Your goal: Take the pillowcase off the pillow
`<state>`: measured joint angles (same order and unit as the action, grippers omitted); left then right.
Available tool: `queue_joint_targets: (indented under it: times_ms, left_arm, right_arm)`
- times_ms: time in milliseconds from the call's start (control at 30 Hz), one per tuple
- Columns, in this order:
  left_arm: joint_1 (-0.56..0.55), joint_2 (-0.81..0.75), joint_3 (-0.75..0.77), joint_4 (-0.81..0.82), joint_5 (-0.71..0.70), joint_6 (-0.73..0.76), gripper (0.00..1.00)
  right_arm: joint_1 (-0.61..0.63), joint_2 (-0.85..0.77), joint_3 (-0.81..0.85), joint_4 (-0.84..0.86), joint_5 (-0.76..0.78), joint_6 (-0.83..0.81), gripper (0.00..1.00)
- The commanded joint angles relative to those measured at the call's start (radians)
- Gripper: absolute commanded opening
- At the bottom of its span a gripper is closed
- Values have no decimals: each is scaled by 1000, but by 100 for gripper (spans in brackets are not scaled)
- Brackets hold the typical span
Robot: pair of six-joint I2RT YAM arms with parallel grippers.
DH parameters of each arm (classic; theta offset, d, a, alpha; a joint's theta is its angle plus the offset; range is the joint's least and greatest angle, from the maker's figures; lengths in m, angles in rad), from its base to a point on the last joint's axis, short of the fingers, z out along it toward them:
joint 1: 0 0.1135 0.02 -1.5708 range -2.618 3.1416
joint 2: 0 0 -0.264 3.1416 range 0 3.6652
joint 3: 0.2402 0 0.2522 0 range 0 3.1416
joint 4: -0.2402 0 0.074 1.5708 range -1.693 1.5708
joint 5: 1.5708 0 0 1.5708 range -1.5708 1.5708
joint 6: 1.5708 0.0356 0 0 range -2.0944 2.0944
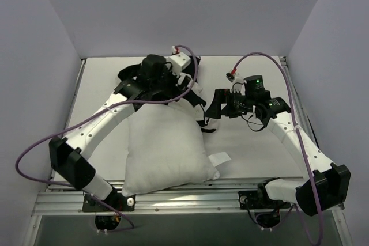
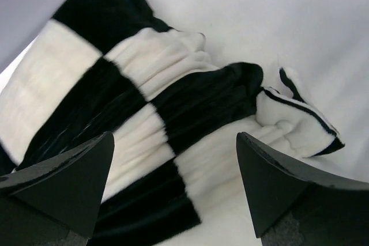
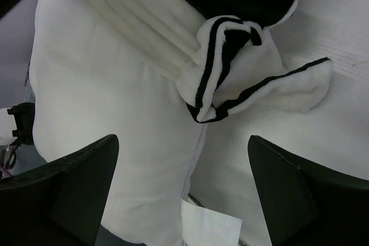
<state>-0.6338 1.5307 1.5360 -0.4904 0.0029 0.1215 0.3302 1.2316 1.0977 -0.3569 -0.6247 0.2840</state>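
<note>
Pillowcase (image 2: 144,113) bunched at far end of the pillow (image 1: 164,148), which lies almost wholly bare on the surface (image 1: 253,154), so job looks near done, last edge unclear; left gripper (image 2: 174,135) and right gripper (image 3: 183,137) close by, jaws spread, holding nothing.

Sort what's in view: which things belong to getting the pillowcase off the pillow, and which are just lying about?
Belong to the job:
- checkered pillowcase
- white pillow
- left pincer, open
- right pincer, open

Just there:
- table
- purple cable
- aluminium rail at the near edge
</note>
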Motion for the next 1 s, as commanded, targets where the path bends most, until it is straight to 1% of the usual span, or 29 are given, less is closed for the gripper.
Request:
queue_joint_targets:
  times_ms: [0,33,100,200,233,300,367,400,433,467,533,567,600,667,700,733,767,833,967]
  left_arm:
    - [-59,119,113,-102,58,236,95]
    - [-67,150,165,-146,66,283,95]
    - [-75,227,219,-207,91,323,94]
    - [-72,305,305,-365,158,380,94]
    - [-72,321,320,-390,179,400,94]
    - [-73,370,352,-431,171,403,94]
    - [-67,402,365,-444,163,391,98]
    - [-63,428,368,-441,160,380,94]
    - [-47,439,371,-433,160,353,84]
    - [-40,450,374,-430,157,336,66]
    - [-21,477,397,-430,160,285,41]
    - [-6,492,406,-428,155,265,16]
    - [-1,494,420,-413,148,244,4]
    - [16,488,421,-380,129,172,2]
    - [17,480,418,-331,103,143,2]
    - [20,473,409,-309,92,82,2]
    - [20,451,401,-283,77,48,2]
    - [17,433,375,-220,36,-35,2]
    - [20,392,351,-175,6,-123,2]
  right_arm:
    - [3,-52,-35,64,-7,64,89]
    - [3,-53,-53,73,-10,69,89]
    - [3,-61,-65,78,-9,72,89]
    - [0,-76,-70,69,9,64,89]
    - [1,-84,-71,64,13,58,89]
    - [0,-87,-71,61,16,50,90]
    - [1,-84,-73,59,8,44,90]
    - [1,-86,-75,62,5,44,90]
    - [1,-87,-76,68,-1,46,90]
    - [3,-87,-78,75,-7,50,90]
    - [7,-90,-91,101,-24,58,90]
    - [12,-90,-96,108,-26,66,90]
    - [24,-87,-105,122,-24,85,90]
    - [46,-72,-113,160,-9,109,90]
    - [76,-63,-117,177,6,138,90]
    - [95,-46,-117,208,29,155,90]
    - [113,-37,-117,226,75,171,91]
    - [171,-5,-105,286,111,223,92]
    - [201,60,-101,413,169,291,96]
